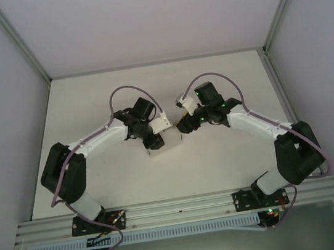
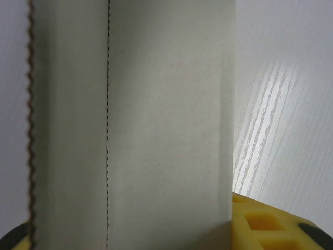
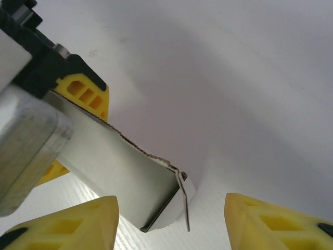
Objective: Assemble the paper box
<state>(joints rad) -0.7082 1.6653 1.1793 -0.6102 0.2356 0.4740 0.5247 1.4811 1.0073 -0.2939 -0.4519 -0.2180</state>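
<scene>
Holding the part steady for forming is the step in hand, judged from how the panels lie. The left gripper (image 1: 154, 140) is closed part-way onto the paper box (image 1: 165, 146), with its yellow fingers (image 3: 86, 95) bearing on opposite faces of the paperboard, so the box is gripped. The box lies near the middle of the worktop (image 1: 89, 105), about midway between the left and right edges and well clear of every corner. Whether its underside touches the surface cannot be told. In the left wrist view, a perforated crease (image 2: 107, 130) runs lengthwise along a flat panel. In the right wrist view, the free end shows one wall folded up at a corner and the end open, so the box appears only partly formed. The right gripper (image 3: 171, 221) stands just short of that free end, jaws apart, with nothing held. The next move calls for the right gripper to advance squarely onto the loose wall, take hold near a crease, and fold it without dragging the box out of the left grip. Thin paperboard is likely to buckle under a skewed push.
</scene>
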